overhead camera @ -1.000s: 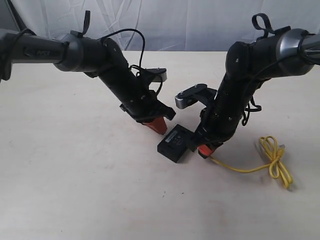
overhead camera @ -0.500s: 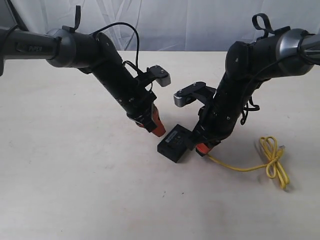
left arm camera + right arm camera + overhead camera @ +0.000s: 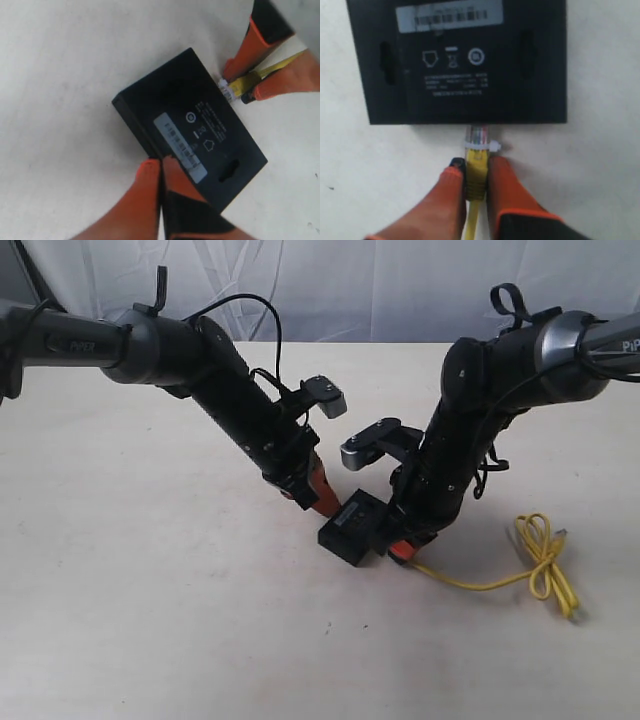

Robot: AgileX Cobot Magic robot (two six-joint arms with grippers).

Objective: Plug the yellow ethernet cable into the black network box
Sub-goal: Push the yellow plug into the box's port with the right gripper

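Box: black, lying flat on the tabletop between the two pincers, with the grey label face up.
Cable: yellow; it runs from the box across the tabletop to a knotted loop well off on the right arm's side.
Plug: clear, its tip meeting the box's edge. Cannot tell whether it is seated.
Right pincer: pinching the cable just behind the plug.
Left pincer: fingers pressed together, tips at the box's opposite edge, beside the label.
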